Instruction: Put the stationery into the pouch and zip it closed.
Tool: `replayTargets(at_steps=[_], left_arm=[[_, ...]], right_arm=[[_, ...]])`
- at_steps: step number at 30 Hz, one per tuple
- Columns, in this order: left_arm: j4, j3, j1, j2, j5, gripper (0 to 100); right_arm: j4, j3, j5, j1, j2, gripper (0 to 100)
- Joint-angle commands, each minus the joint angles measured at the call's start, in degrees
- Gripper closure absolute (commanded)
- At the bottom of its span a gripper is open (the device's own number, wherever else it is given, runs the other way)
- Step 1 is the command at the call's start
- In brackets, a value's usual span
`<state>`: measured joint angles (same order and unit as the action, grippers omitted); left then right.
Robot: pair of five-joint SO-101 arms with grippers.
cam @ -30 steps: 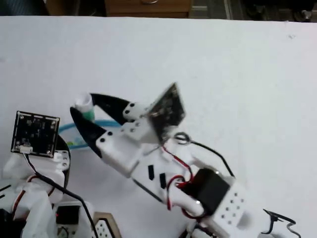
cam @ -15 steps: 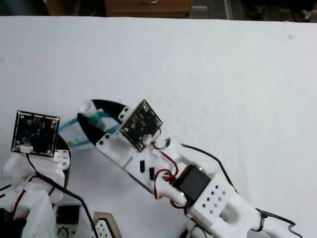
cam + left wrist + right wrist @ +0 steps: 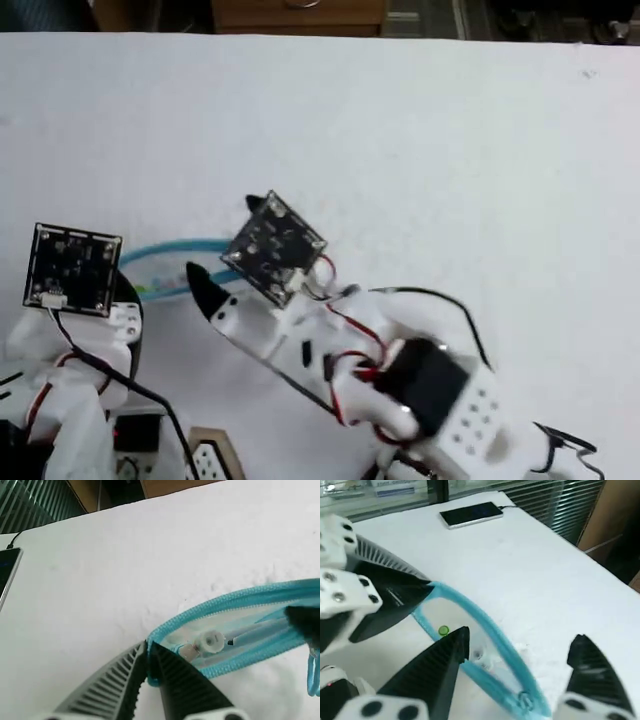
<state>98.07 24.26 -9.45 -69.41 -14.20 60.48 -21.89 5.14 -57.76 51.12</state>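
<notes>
The left gripper (image 3: 148, 662) is clenched on the end of the pouch (image 3: 235, 599). Ahead of it the pouch lies unzipped on the table (image 3: 100, 580), holding a white-capped stick (image 3: 209, 641) and a pen (image 3: 255, 633). Farther along, the right gripper (image 3: 520, 640) hangs over the pouch with its jaws wide apart.

Left arm (image 3: 50, 390): low, set at one end of the pouch (image 3: 235, 599).
Left gripper (image 3: 149, 649): fingers pressed together, pinching the pouch's corner.
Right arm (image 3: 400, 380): extended diagonally over the table toward the pouch's far part.
Right gripper (image 3: 520, 640): jaws spread wide, straddling the pouch's rim. One finger (image 3: 445, 655) is at the pouch's mouth, the other outside it.
</notes>
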Motion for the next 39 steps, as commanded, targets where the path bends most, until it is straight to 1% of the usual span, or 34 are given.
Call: replayTargets(at_steps=[1, 3, 5, 7, 9, 11, 14, 17, 19, 21, 24, 27, 32, 33, 35, 37, 39], left_arm=[[0.4, 0.7, -0.4, 4.0, 0.5, 98], [0.4, 0.7, -0.4, 4.0, 0.5, 98], [0.4, 0.7, -0.4, 4.0, 0.6, 98], [0.4, 0.7, -0.4, 4.0, 0.6, 98], [0.4, 0.7, -0.4, 4.0, 0.6, 98], [0.4, 0.7, -0.4, 4.0, 0.6, 98], [0.4, 0.7, -0.4, 4.0, 0.6, 98], [0.4, 0.7, -0.5, 4.0, 0.6, 98], [0.4, 0.7, -0.5, 4.0, 0.6, 98], [0.4, 0.7, -0.5, 4.0, 0.6, 98], [0.4, 0.7, -0.5, 4.0, 0.6, 98], [0.4, 0.7, -0.5, 4.0, 0.6, 98], [0.4, 0.7, -0.5, 4.0, 0.6, 98], [0.4, 0.7, -0.5, 4.0, 0.6, 98], [0.4, 0.7, -0.5, 4.0, 0.6, 98], [0.4, 0.7, -0.5, 4.0, 0.6, 98], [0.4, 0.7, -0.5, 4.0, 0.6, 98]], right_arm=[[5.7, 9.6, 0.0, 2.2, 0.4, 77.5], [8.8, 12.6, 0.0, 5.4, 0.2, 84.1], [11.3, 13.7, 0.4, 10.2, 0.0, 90.0], [13.3, 13.3, 0.6, 15.9, -0.1, 92.9], [15.1, 10.6, 1.2, 20.5, -0.1, 90.7], [17.2, 5.9, 5.1, 24.0, -0.1, 86.7], [18.2, -4.7, 10.0, 26.4, -0.1, 83.3], [17.1, -16.4, 13.5, 26.4, 0.2, 83.2], [15.7, -21.4, 13.5, 26.4, 0.3, 83.0], [15.5, -23.3, 13.5, 25.9, 0.0, 82.9], [15.2, -24.8, 13.5, 22.9, 0.0, 82.9], [10.1, -28.1, 13.5, 21.0, 0.0, 82.8], [-2.9, -38.2, 13.5, 19.4, 0.0, 82.8], [-4.5, -39.7, 13.5, 19.1, 0.1, 82.8], [-4.4, -40.4, 13.3, 18.2, 0.4, 82.8], [-3.2, -39.9, 9.8, 18.1, 0.5, 82.0], [-2.9, -39.6, 4.2, 18.1, 1.0, 77.0]])
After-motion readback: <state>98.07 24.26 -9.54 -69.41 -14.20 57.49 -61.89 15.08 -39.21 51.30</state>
